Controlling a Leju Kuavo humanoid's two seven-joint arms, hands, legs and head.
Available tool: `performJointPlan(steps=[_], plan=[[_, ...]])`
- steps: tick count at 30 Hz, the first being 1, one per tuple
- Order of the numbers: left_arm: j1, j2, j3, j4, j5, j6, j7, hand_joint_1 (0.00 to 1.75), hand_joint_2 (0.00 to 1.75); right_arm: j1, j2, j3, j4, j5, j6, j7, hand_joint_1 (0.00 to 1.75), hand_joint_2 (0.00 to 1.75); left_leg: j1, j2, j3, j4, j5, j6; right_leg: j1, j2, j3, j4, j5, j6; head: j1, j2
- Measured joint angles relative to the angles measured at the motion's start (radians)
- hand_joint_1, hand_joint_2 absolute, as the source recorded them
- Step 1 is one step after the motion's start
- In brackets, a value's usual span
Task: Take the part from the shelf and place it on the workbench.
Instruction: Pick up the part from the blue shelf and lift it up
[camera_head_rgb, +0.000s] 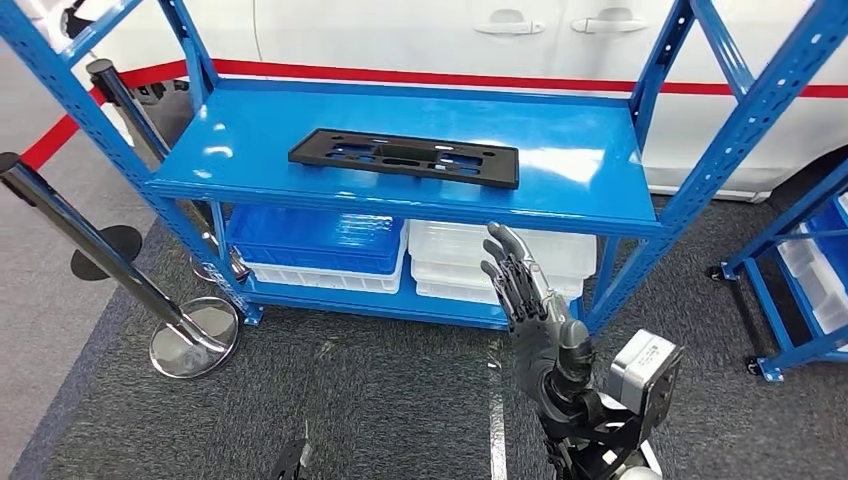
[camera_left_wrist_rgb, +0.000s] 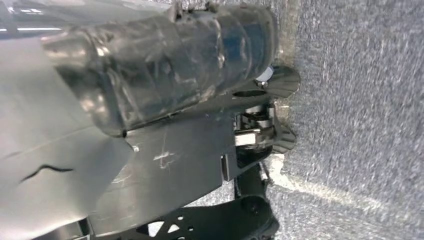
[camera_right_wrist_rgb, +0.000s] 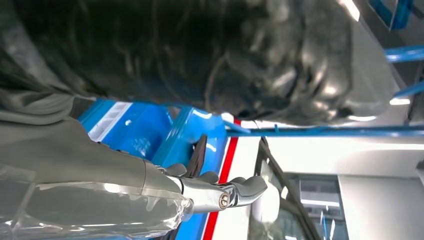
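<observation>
While the black part (camera_head_rgb: 404, 158) lies flat on the blue shelf (camera_head_rgb: 250, 130), long axis running side to side across the board, the right hand (camera_head_rgb: 525, 305) stands raised below the shelf's front edge, fingers spread and empty, with the part up and to its left; the left hand's state I cannot tell; no writing is legible
</observation>
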Motion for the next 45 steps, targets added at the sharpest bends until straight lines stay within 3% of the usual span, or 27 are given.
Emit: performJointPlan(steps=[2, 4, 6, 8, 9, 10, 11, 12, 14, 16, 19, 21, 25, 26, 27, 29, 31, 35, 37, 38, 40, 42, 43, 44, 45], plan=[[-0.001, 0.000, 0.000, 0.000, -0.002, 0.000, 0.001, 0.00, 0.00, 0.001, 0.000, 0.000, 0.001, 0.000, 0.000, 0.003, 0.00, 0.00, -0.009, 0.005, -0.005, -0.007, 0.000, 0.011, 0.002, -0.017, 0.005, -0.003, -0.002, 0.011, -0.002, 0.000], [0.002, 0.000, 0.000, 0.000, -0.002, 0.002, -0.001, 0.00, 0.00, 0.001, 0.000, 0.000, 0.002, 0.000, -0.003, 0.005, 0.00, 0.00, -0.007, -0.012, 0.001, -0.013, 0.024, 0.022, 0.001, -0.030, 0.013, -0.003, -0.010, 0.023, -0.002, 0.000], [0.003, 0.000, 0.000, 0.000, -0.002, 0.003, -0.010, 0.00, 0.00, 0.001, 0.000, 0.000, 0.002, 0.000, -0.006, 0.006, 0.00, 0.00, -0.002, -0.031, 0.011, -0.025, 0.033, 0.031, -0.003, -0.001, 0.005, 0.029, -0.038, 0.033, 0.000, 0.000], [0.001, 0.000, 0.000, 0.000, -0.002, 0.003, -0.019, 0.00, 0.00, 0.003, 0.000, 0.000, 0.002, 0.000, -0.010, 0.006, 0.00, 0.00, -0.001, -0.048, 0.013, -0.030, 0.039, 0.039, -0.005, 0.045, -0.040, 0.131, -0.096, 0.036, 0.006, 0.000], [0.000, -0.001, -0.001, 0.000, -0.001, 0.003, -0.021, 0.00, 0.00, 0.005, 0.000, 0.000, 0.002, 0.000, -0.013, 0.007, 0.00, 0.00, -0.002, -0.056, 0.011, -0.029, 0.040, 0.042, -0.004, 0.057, -0.071, 0.194, -0.123, 0.035, 0.007, 0.000], [0.000, -0.001, -0.001, 0.000, -0.001, 0.003, -0.023, 0.00, 0.00, 0.007, 0.000, 0.000, 0.003, -0.001, -0.014, 0.008, 0.00, 0.00, -0.003, -0.064, 0.009, -0.028, 0.041, 0.044, -0.002, 0.062, -0.096, 0.242, -0.136, 0.033, 0.008, 0.000], [0.000, -0.001, -0.002, 0.000, -0.001, 0.003, -0.025, 0.00, 0.00, 0.009, 0.000, 0.000, 0.004, -0.001, -0.016, 0.008, 0.00, 0.00, -0.004, -0.071, 0.008, -0.026, 0.041, 0.044, -0.001, 0.065, -0.108, 0.260, -0.131, 0.031, 0.009, 0.000], [0.000, -0.002, -0.004, 0.000, -0.001, 0.002, -0.027, 0.00, 0.00, 0.011, 0.000, 0.000, 0.004, -0.003, -0.017, 0.009, 0.00, 0.00, -0.005, -0.078, 0.008, -0.024, 0.040, 0.044, 0.001, 0.067, -0.102, 0.240, -0.107, 0.028, 0.009, 0.000], [0.001, -0.002, -0.010, 0.000, -0.001, 0.000, -0.031, 0.00, 0.00, 0.012, 0.000, 0.000, 0.004, -0.013, -0.017, 0.004, 0.00, 0.00, -0.006, -0.089, 0.009, -0.018, 0.037, 0.042, 0.003, 0.072, -0.050, 0.120, -0.041, 0.020, 0.009, 0.000], [0.000, -0.002, -0.014, 0.000, 0.001, -0.002, -0.032, 0.00, 0.00, 0.013, 0.000, 0.000, 0.004, -0.038, -0.015, -0.012, 0.00, 0.00, -0.008, -0.095, 0.004, -0.009, 0.032, 0.034, 0.006, 0.079, -0.006, 0.023, -0.007, 0.014, 0.008, 0.000], [0.003, -0.002, -0.017, 0.000, 0.004, -0.003, -0.032, 0.00, 0.00, 0.016, 0.001, 0.000, 0.004, -0.075, -0.008, -0.035, 0.00, 0.00, -0.009, -0.096, -0.004, -0.008, 0.029, 0.021, 0.008, 0.082, 0.001, 0.000, -0.004, 0.004, 0.007, 0.000], [0.003, -0.001, -0.017, 0.000, 0.004, -0.004, -0.032, 0.00, 0.00, 0.016, 0.002, 0.000, 0.004, -0.085, -0.004, -0.042, 0.00, 0.00, -0.010, -0.086, -0.018, 0.021, 0.008, 0.012, 0.004, 0.079, 0.006, -0.007, -0.003, -0.004, 0.003, 0.000], [0.003, -0.001, -0.017, 0.000, 0.006, -0.007, -0.032, 0.00, 0.00, 0.020, 0.005, 0.000, 0.004, -0.091, -0.001, -0.042, 0.00, 0.00, 0.000, -0.065, -0.138, 0.255, -0.088, -0.007, 0.005, 0.069, 0.013, -0.010, -0.010, -0.013, -0.004, 0.000], [0.003, -0.001, -0.017, 0.000, 0.006, -0.008, -0.032, 0.00, 0.00, 0.021, 0.006, 0.000, 0.004, -0.093, -0.001, -0.042, 0.00, 0.00, 0.001, -0.064, -0.155, 0.282, -0.087, -0.009, 0.006, 0.067, 0.016, -0.009, -0.013, -0.012, -0.005, 0.000], [0.003, -0.002, -0.017, 0.000, 0.007, -0.009, -0.032, 0.00, 0.00, 0.023, 0.006, 0.000, 0.004, -0.096, -0.001, -0.043, 0.00, 0.00, 0.001, -0.063, -0.152, 0.271, -0.066, -0.007, 0.007, 0.066, 0.020, -0.009, -0.016, -0.012, -0.005, 0.000], [0.005, -0.002, -0.017, 0.000, 0.009, -0.012, -0.032, 0.00, 0.00, 0.025, 0.006, 0.000, 0.004, -0.100, -0.001, -0.044, 0.00, 0.00, 0.000, -0.059, -0.093, 0.148, 0.008, 0.002, 0.007, 0.065, 0.034, -0.010, -0.025, -0.011, -0.005, 0.000], [0.003, -0.001, -0.017, 0.001, 0.011, -0.016, -0.032, 0.00, 0.00, 0.028, 0.008, 0.000, 0.004, -0.102, -0.001, -0.045, 0.00, 0.00, -0.009, -0.051, -0.029, 0.025, 0.041, 0.017, 0.008, 0.064, 0.045, -0.014, -0.034, -0.004, -0.004, 0.000], [0.005, 0.000, -0.018, 0.001, 0.012, -0.018, -0.031, 0.00, 0.00, 0.036, 0.009, 0.000, 0.004, -0.104, -0.001, -0.046, 0.00, 0.00, -0.019, -0.052, 0.015, -0.042, 0.026, 0.045, 0.002, 0.060, 0.060, -0.010, -0.031, 0.017, -0.003, 0.000], [0.008, 0.000, -0.018, 0.001, 0.012, -0.020, -0.030, 0.00, 0.00, 0.038, 0.010, 0.000, 0.004, -0.106, -0.001, -0.047, 0.00, 0.00, -0.015, -0.056, 0.050, -0.055, 0.018, 0.056, 0.002, 0.062, 0.042, 0.042, -0.045, 0.024, 0.001, 0.000], [0.007, 0.000, -0.018, 0.001, 0.012, -0.020, -0.030, 0.00, 0.00, 0.039, 0.010, 0.000, 0.003, -0.108, -0.001, -0.047, 0.00, 0.00, -0.013, -0.057, 0.067, -0.058, 0.011, 0.060, 0.002, 0.065, 0.012, 0.094, -0.062, 0.028, 0.005, 0.000], [0.005, 0.000, -0.019, 0.001, 0.012, -0.022, -0.031, 0.00, 0.00, 0.042, 0.010, -0.001, 0.004, -0.113, -0.001, -0.047, 0.00, 0.00, -0.013, -0.059, 0.088, -0.059, -0.006, 0.066, 0.001, 0.069, -0.077, 0.216, -0.103, 0.034, 0.011, 0.000], [0.008, 0.000, -0.019, 0.001, 0.012, -0.023, -0.031, 0.00, 0.00, 0.046, 0.010, -0.001, 0.004, -0.117, -0.001, -0.048, 0.00, 0.00, -0.011, -0.064, 0.113, -0.059, -0.028, 0.064, -0.002, 0.070, -0.145, 0.266, -0.123, 0.040, 0.012, 0.000], [0.010, 0.000, -0.019, 0.001, 0.013, -0.023, -0.031, 0.00, 0.00, 0.047, 0.010, -0.001, 0.004, -0.117, -0.001, -0.048, 0.00, 0.00, -0.009, -0.066, 0.127, -0.059, -0.040, 0.062, -0.004, 0.069, -0.155, 0.247, -0.113, 0.042, 0.012, 0.000], [0.012, 0.000, -0.019, 0.001, 0.013, -0.023, -0.031, 0.00, 0.00, 0.047, 0.010, -0.001, 0.004, -0.117, -0.001, -0.048, 0.00, 0.00, -0.006, -0.067, 0.144, -0.059, -0.053, 0.057, -0.006, 0.069, -0.151, 0.201, -0.085, 0.044, 0.012, 0.000], [0.013, 0.000, -0.019, 0.001, 0.013, -0.023, -0.031, 0.00, 0.00, 0.048, 0.010, -0.001, 0.005, -0.118, -0.001, -0.048, 0.00, 0.00, -0.005, -0.069, 0.161, -0.058, -0.069, 0.052, -0.008, 0.069, -0.140, 0.134, -0.025, 0.046, 0.014, 0.000]])
